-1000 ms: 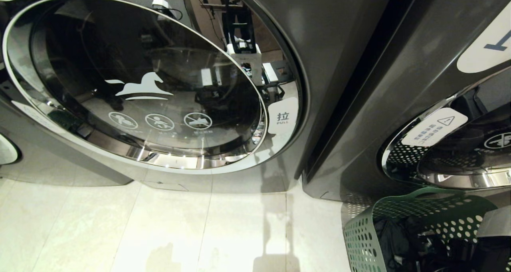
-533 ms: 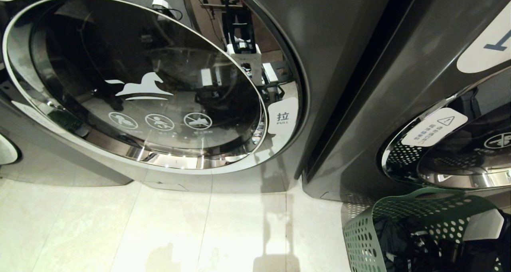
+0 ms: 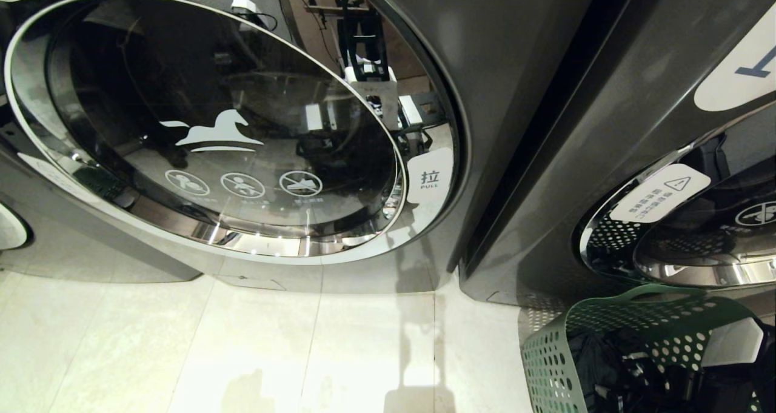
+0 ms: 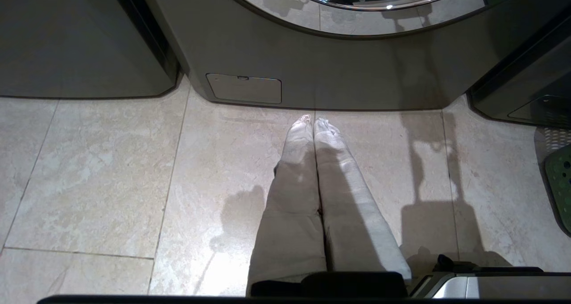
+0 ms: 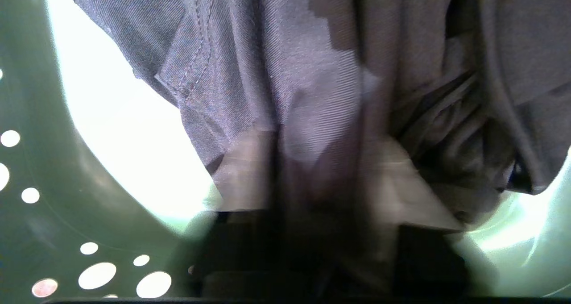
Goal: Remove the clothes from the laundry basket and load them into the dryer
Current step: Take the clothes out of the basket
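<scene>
Clothes (image 5: 312,94), dark grey fabric inside the green laundry basket (image 3: 606,334) on the floor beside the dryer (image 3: 685,231), my right pincer (image 5: 321,179) pinching a fold of them, my left pincer (image 4: 312,127) pressed together above floor tiles.

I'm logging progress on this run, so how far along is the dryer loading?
Nothing looks loaded yet. The right gripper is down in the green laundry basket, its fingers around dark grey clothes. Lifting them and carrying them to a dryer remains. The left gripper hangs idle over the floor.
</scene>
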Tool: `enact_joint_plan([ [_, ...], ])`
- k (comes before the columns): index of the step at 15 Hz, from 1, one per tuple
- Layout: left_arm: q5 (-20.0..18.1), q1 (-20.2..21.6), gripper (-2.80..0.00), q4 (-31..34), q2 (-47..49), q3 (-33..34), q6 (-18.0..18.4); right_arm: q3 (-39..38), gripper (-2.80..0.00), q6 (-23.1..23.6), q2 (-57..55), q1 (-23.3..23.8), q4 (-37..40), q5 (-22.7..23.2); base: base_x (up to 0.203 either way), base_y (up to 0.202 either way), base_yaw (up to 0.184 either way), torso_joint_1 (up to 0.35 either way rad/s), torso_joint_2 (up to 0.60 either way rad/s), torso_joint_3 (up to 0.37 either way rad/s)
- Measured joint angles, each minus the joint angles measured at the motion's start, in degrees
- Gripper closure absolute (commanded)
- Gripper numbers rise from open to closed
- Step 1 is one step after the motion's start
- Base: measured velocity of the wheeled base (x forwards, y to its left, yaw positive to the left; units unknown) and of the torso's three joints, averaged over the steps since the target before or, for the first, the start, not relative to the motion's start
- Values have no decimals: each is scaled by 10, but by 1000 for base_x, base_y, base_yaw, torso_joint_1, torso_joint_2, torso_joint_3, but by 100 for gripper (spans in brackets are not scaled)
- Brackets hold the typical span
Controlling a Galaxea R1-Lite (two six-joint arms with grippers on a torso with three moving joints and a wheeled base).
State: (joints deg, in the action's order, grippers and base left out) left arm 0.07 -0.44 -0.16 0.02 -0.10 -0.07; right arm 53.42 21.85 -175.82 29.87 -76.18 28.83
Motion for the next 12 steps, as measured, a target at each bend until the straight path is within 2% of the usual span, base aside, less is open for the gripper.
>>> enact_joint_plan([
  [12,0,0,0,0,0,0,0,-9,0,-2,18,8,5,-1,0,0,0,0,0,0],
])
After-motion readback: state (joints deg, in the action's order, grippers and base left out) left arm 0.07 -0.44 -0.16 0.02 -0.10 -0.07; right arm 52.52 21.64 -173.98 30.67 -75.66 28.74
